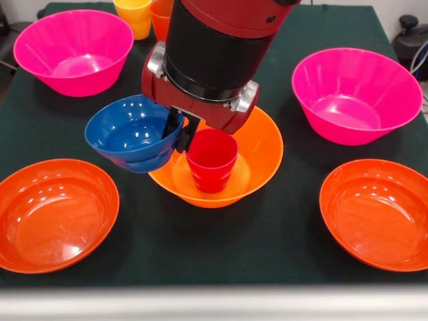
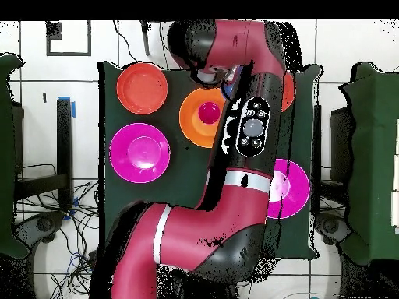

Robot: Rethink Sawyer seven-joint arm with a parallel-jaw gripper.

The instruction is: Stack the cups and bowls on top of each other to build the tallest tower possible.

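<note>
Small blue bowl (image 1: 130, 132): held off the table, tilted, its rim pinched by the gripper (image 1: 182, 132) whose dark fingers (image 1: 173, 125) are clamped on the wall, beside and overlapping the left rim of the large orange bowl (image 1: 257, 157) at the table's centre, in which the red cup (image 1: 212, 160) stands upright. Surrounding stock, front view: two large pink bowls, one far left (image 1: 73, 50) and one far right (image 1: 356, 93); two shallow red-orange bowls, near left (image 1: 53, 212) and near right (image 1: 378, 212). At the far edge, partly behind the arm (image 1: 221, 47): yellow cup (image 1: 134, 15) and orange cup (image 1: 160, 17), side by side on the dark table (image 1: 267, 241).
</note>
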